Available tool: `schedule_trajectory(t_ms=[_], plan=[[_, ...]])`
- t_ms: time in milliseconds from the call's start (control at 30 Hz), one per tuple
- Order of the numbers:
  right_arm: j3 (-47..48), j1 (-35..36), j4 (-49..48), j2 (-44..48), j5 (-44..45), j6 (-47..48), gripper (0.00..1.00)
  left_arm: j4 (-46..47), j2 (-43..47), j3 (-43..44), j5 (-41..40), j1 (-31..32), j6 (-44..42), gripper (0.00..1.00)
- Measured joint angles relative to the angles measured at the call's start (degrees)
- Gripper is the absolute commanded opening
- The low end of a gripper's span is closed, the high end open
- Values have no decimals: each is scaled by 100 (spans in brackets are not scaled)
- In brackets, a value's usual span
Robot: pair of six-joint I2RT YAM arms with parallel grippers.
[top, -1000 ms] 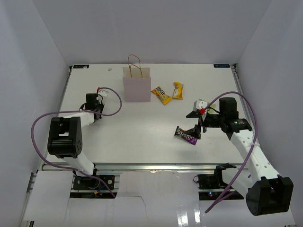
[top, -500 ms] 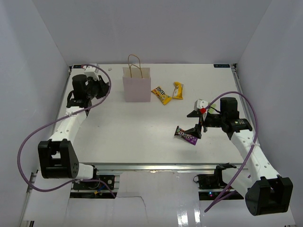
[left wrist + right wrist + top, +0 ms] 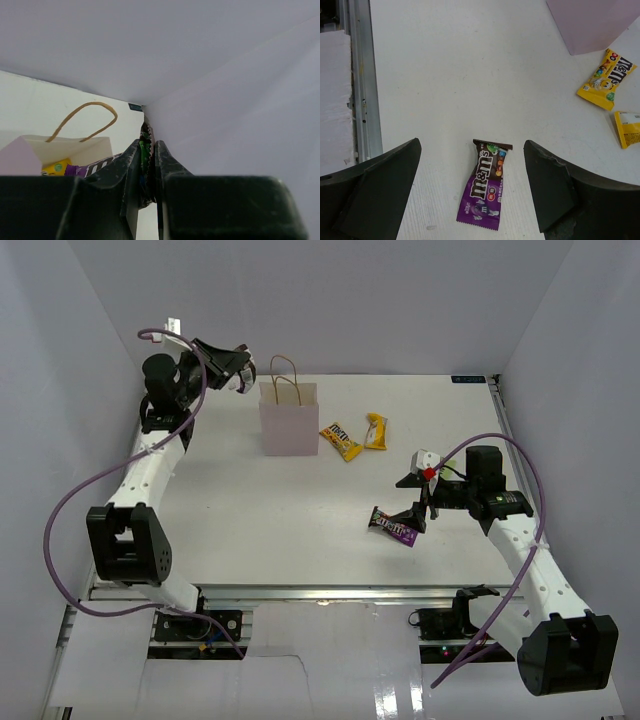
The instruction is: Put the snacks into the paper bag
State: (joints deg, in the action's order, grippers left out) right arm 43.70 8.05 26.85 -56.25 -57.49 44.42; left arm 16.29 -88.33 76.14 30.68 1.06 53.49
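The pale pink paper bag [image 3: 289, 422] stands upright at the back of the table. My left gripper [image 3: 237, 377] is raised beside the bag's top left and is shut on the crinkly dark brown packet [image 3: 145, 150], seen edge-on between the fingers. In the left wrist view the bag's open mouth [image 3: 75, 145] and a tan handle [image 3: 82, 120] lie just below, with a yellow and a purple wrapper showing inside. My right gripper [image 3: 472, 150] is open above the dark purple packet [image 3: 486, 187], which lies flat on the table [image 3: 393, 526]. Two yellow packets [image 3: 340, 440] [image 3: 375, 430] lie right of the bag.
White walls enclose the table on three sides. The left arm's purple cable loops over the table's left side [image 3: 80, 500]. A metal rail [image 3: 362, 85] runs along the near table edge.
My left arm has lifted from the table at the left and swung up and back to the bag's top. The right arm and the packets on the table have not moved.
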Motion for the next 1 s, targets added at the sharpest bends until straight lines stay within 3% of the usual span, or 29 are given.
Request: schedule_trajectory(t_ms=[333, 767, 933, 1000], plan=[[0, -42, 0, 0, 11, 0, 89, 129, -1215, 695, 83, 433, 1043, 8], [0, -44, 0, 0, 11, 0, 89, 212, -1731, 1143, 136, 404, 1038, 11], [0, -44, 0, 0, 11, 2, 89, 216, -1928, 1172, 284, 404, 940, 19], [0, -44, 0, 0, 11, 2, 89, 212, -2011, 1172, 345, 404, 883, 28]])
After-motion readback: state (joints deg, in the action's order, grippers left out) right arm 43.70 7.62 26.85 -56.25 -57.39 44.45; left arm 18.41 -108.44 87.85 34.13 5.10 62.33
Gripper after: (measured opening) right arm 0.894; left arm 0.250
